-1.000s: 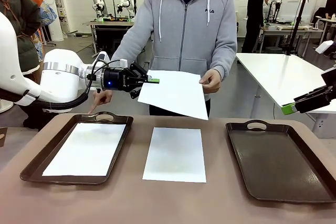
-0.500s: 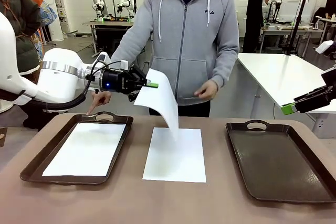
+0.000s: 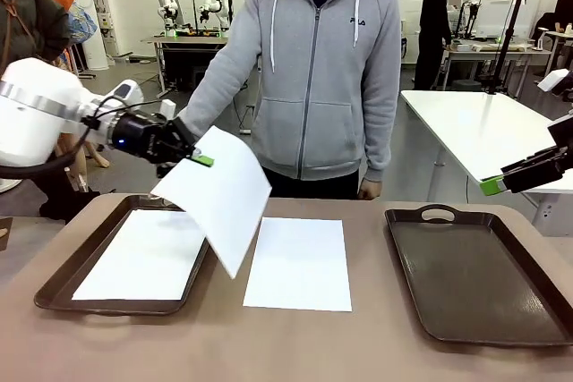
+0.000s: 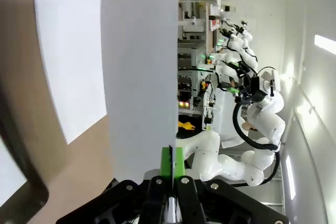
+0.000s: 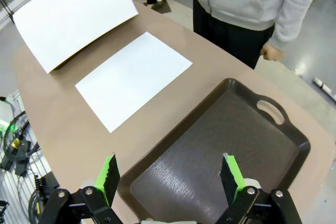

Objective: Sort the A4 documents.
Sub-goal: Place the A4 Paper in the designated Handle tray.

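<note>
My left gripper (image 3: pixel 195 160) is shut on the middle of a short edge of a white A4 document (image 3: pixel 219 192), which hangs tilted in the air over the right rim of the left brown tray (image 3: pixel 55 285). In the left wrist view the green pads (image 4: pixel 172 162) pinch the sheet's edge (image 4: pixel 139 72). Another document (image 3: pixel 143 255) lies flat in that tray. A third document (image 3: pixel 298 262) lies on the table between the trays. My right gripper (image 3: pixel 498 182) hovers open at the right, above the bare right tray (image 5: pixel 220 145), nothing between its fingers (image 5: pixel 108 176).
A person in a grey hoodie (image 3: pixel 313 60) stands at the table's far edge, arms down, one hand (image 3: pixel 369 189) near the right tray's handle (image 3: pixel 439 214). Bare tabletop (image 3: pixel 269 346) runs along the front. A white table (image 3: pixel 483 127) stands behind on the right.
The person has let go of the sheet and lowered the hand. My left arm has swung left and down with the sheet, from mid-table to over the left tray's edge.
</note>
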